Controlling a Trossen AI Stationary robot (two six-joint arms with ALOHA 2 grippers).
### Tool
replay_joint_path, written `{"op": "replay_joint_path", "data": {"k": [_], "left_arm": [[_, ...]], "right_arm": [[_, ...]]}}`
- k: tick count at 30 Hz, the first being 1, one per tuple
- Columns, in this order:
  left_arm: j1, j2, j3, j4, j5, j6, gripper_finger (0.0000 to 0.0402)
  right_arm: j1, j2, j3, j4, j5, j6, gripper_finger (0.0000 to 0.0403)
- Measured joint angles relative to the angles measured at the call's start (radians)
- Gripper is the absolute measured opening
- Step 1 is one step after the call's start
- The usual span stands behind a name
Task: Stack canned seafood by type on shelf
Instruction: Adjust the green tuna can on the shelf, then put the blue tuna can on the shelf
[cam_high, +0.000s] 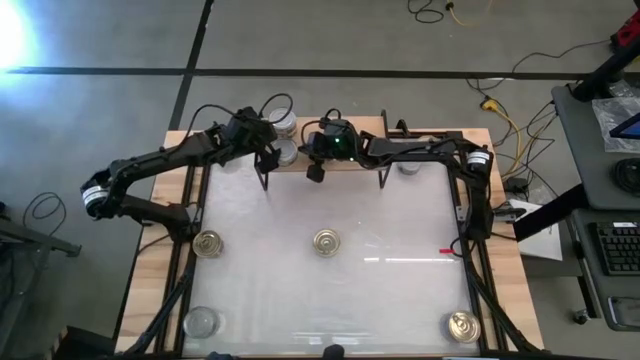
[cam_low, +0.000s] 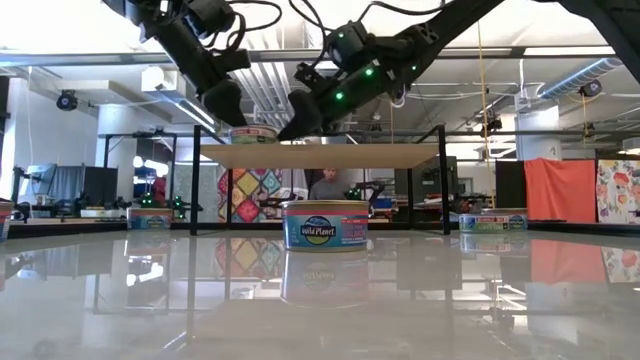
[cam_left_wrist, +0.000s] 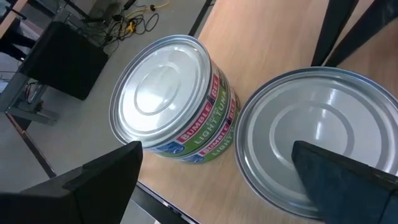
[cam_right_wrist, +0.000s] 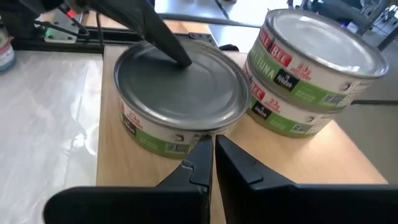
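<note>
The light-wood shelf (cam_high: 352, 164) stands at the table's far edge. On its left end sit a stack of two silver-topped tins (cam_right_wrist: 311, 62) and, beside it, a single silver-topped tin (cam_right_wrist: 180, 81), each resting on its base. My left gripper (cam_left_wrist: 217, 149) is open over the single tin (cam_left_wrist: 311, 124), with the stack (cam_left_wrist: 165, 93) just beyond. My right gripper (cam_right_wrist: 211, 142) is shut, its tips at the single tin's right side wall, above the shelf's board. In the high view, the left gripper (cam_high: 265, 140) and right gripper (cam_high: 316, 170) flank that tin (cam_high: 288, 152). My left gripper has one finger's tip (cam_right_wrist: 180, 57) on the single tin's silver top (cam_right_wrist: 186, 74), coming down at a slant from the table's left. The other finger (cam_left_wrist: 93, 180) stands outside the rim, touching nothing. The tin sits flat on the shelf. My right gripper's shut fingertips (cam_right_wrist: 202, 146) stand at the foot of the tin's side wall (cam_right_wrist: 180, 142), from the right side. Whether they touch it I cannot tell.
Gold-topped tins lie on the white table at the left (cam_high: 208, 243), the middle (cam_high: 326, 241) and the near right corner (cam_high: 461, 325). A silver-topped tin (cam_high: 200, 322) sits near left, another (cam_high: 408, 162) by the shelf's right end. The shelf's right half is bare wood.
</note>
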Motion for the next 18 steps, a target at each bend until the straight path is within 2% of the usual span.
{"op": "replay_joint_path", "data": {"k": [10, 18], "left_arm": [[0.000, -0.029, -0.001, -0.010, 0.000, 0.000, 0.0400], [-0.014, -0.074, -0.001, -0.014, 0.000, -0.008, 0.0400]], "right_arm": [[0.000, -0.066, 0.001, -0.041, 0.001, -0.020, 0.0013], [0.000, -0.136, 0.001, -0.174, 0.005, -0.031, 0.0013]]}}
